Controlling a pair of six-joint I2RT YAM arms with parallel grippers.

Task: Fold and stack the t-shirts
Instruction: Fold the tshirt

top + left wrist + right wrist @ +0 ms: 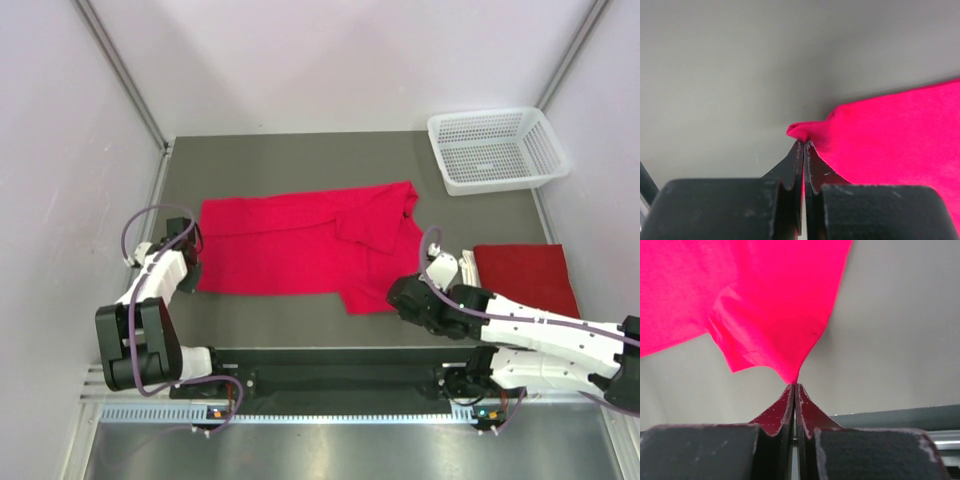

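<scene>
At the near edge of the table (300, 160) a black rail (330, 380) is running from left to right. Just beyond it, on the left side, the left gripper (803, 145) is staying low over the table. Its two fingers are pressing together on the near left corner of the spread t-shirt (300, 245). In the left wrist view a small roll of red cloth is sticking out just past the fingertips, and a thin line of red is showing between the fingers. On the right side the right gripper (795, 384) is pinching the same shirt. Its fingers are lying flat against each other on a point of cloth at the near right corner. From the fingertips the cloth is spreading out like a fan.

The spread t-shirt is lying in the middle of the table, wide from left to right and mostly flat. On its right part one piece is lying turned over the body, with some wrinkles around it.

To the right of it, by the right edge of the table, a folded t-shirt (525, 278) is resting as a neat red rectangle, apart from the spread one. Farther back, at the far right corner, a white basket (497, 150) is sitting on the table, well apart from both shirts.
</scene>
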